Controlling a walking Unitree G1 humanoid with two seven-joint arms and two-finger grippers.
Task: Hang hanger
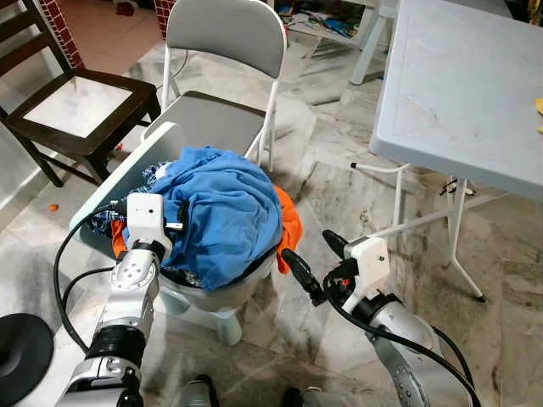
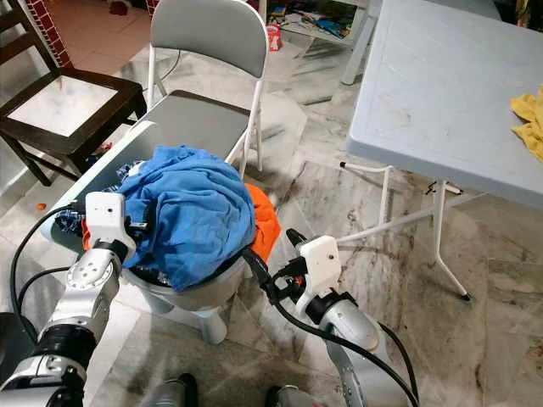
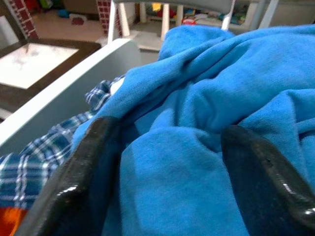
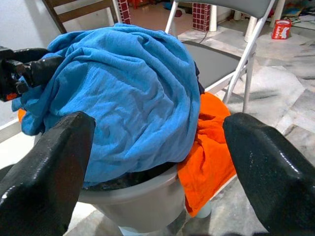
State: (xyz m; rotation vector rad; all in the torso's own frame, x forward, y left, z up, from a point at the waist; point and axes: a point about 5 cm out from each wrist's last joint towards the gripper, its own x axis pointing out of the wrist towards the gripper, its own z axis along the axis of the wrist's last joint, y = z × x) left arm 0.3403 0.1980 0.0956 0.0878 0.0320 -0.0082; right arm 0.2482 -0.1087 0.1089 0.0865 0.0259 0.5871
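Here, both spread tools, left tool [image 1: 174,222] and right tool [image 1: 312,264], flank a rumpled blue garment [image 1: 222,212], perhaps a shirt.

You find no legible text, label, brand or number in any view. The red can [image 4: 281,29] on the floor carries white markings, too small for you to read.
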